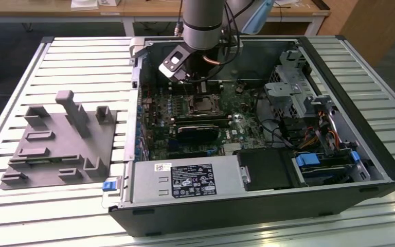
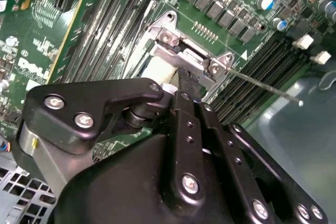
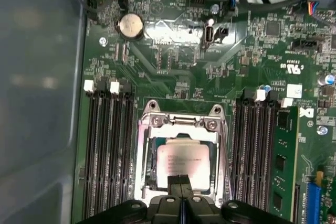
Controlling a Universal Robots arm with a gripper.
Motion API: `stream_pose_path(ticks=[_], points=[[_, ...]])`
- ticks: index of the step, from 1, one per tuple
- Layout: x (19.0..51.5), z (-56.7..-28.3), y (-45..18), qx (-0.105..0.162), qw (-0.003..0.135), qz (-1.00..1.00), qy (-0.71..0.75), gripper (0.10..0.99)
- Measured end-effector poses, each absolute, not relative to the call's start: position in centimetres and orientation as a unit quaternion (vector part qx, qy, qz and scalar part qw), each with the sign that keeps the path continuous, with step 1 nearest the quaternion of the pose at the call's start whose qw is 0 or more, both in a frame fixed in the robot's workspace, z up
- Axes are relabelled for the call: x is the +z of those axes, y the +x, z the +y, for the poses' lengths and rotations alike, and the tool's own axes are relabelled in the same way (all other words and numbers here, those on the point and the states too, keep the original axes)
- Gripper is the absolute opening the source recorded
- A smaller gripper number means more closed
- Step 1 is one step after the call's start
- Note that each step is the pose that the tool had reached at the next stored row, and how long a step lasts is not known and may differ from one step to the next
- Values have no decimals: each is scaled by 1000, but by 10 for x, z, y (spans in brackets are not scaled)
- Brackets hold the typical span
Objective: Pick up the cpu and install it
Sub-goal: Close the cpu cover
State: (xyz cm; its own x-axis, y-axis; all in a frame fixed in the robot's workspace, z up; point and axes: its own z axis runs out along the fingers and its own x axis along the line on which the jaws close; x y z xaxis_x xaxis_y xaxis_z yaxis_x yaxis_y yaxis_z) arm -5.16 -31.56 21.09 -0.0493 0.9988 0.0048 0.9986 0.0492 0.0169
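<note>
Cpu (image 3: 184, 162) lies in socket (image 3: 144, 150) under clenched, empty gripper (image 3: 180, 180); seating it well likely needs level, gentle pressure, edges square.

Silver-topped cpu (image 3: 185, 162) flat within the metal-framed motherboard socket (image 3: 147, 145)

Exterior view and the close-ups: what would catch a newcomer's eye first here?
The open computer case lies on the slatted table, with the robot arm reaching down into it. In the first wrist view, the shiny cpu lies inside the socket's metal frame, with the gripper right at its edge. A grey fixture block sits on the exterior view's left.
</note>
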Motion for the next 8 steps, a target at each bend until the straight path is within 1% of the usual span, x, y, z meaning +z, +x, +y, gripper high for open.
stream_pose_path(ticks=[8], points=[[202, -316, -53, 8, 4, 726, 688, 106]])
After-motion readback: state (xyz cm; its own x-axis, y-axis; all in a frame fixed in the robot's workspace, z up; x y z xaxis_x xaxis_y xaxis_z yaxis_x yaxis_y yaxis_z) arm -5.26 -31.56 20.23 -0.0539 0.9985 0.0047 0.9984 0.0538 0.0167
